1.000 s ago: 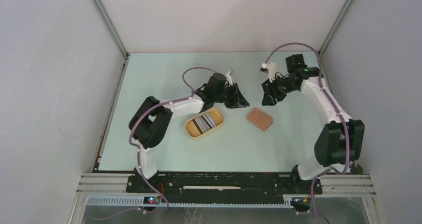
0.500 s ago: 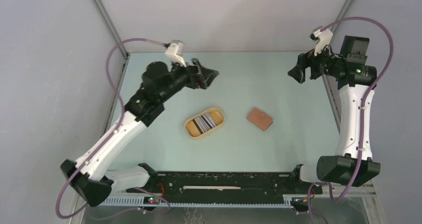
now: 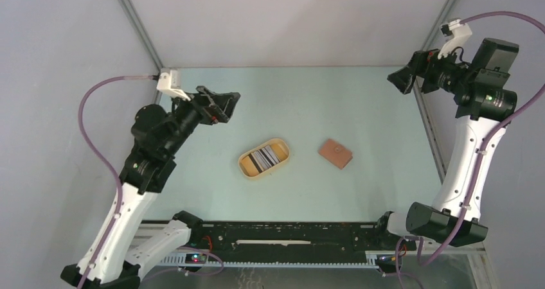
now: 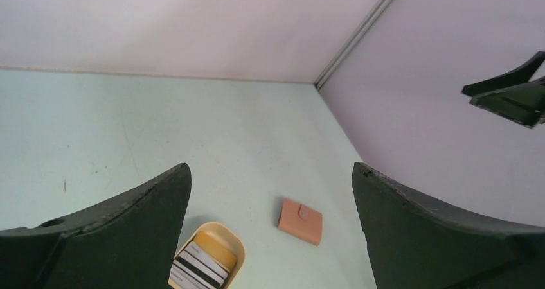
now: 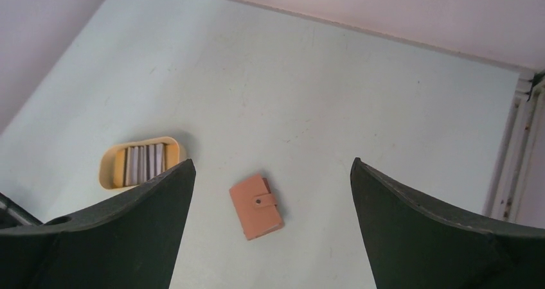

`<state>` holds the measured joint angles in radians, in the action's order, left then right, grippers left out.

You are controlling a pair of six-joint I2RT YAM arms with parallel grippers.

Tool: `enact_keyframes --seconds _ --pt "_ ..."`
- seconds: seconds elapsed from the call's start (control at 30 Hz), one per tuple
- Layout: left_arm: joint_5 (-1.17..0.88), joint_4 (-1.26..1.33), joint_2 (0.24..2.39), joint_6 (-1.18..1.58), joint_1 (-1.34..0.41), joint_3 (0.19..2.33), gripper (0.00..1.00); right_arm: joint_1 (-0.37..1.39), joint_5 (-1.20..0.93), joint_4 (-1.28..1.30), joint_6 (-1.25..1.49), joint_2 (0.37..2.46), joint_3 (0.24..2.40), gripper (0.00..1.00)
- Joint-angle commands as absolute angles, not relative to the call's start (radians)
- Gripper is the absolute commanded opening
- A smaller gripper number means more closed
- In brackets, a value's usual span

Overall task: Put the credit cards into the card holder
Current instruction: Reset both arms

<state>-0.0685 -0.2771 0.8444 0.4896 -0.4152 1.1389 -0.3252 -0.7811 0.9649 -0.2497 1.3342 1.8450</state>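
The credit cards [image 3: 264, 157] lie as a striped black and white stack in a yellow oval tray [image 3: 242, 163] at the table's middle. The card holder [image 3: 336, 153], reddish-brown and snapped closed, lies flat to the tray's right. My left gripper [image 3: 227, 106] hangs open high above the left of the table, holding nothing. My right gripper [image 3: 402, 78] is open and held high at the far right, also holding nothing. The left wrist view shows the card holder [image 4: 300, 221] and cards [image 4: 196, 271] far below the open gripper [image 4: 271, 167]. The right wrist view shows the card holder [image 5: 257, 205] between its open fingers [image 5: 273, 162], cards [image 5: 144, 162] at left.
White enclosure walls ring the pale green table [image 3: 321, 109]. A metal rail [image 5: 514, 154] runs along the table's right edge. The right gripper's fingers [image 4: 511, 99] show at the upper right of the left wrist view. Both arm bases sit on the black bar [image 3: 289, 234].
Both arms lifted from low over the table's middle and swung outward, left arm to the left, right arm to the far right. Both grippers' jaws spread wider.
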Motion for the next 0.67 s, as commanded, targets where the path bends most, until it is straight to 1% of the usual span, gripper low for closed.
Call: enact_keyframes --seconds 0.0,0.37,0.63 --pt "-0.049 -0.294 0.789 0.505 -0.408 1.132 1.0 -0.359 -0.858 0.924 -0.105 1.317 1.871 1.0" --pt "-0.003 -0.328 0.68 0.532 -0.408 1.07 1.0 -0.363 -0.885 0.839 0.018 1.316 1.867 1.0" --pt "0.015 -0.362 0.648 0.533 -0.407 1.071 1.0 -0.367 -0.904 0.844 0.002 1.301 1.843 1.0"
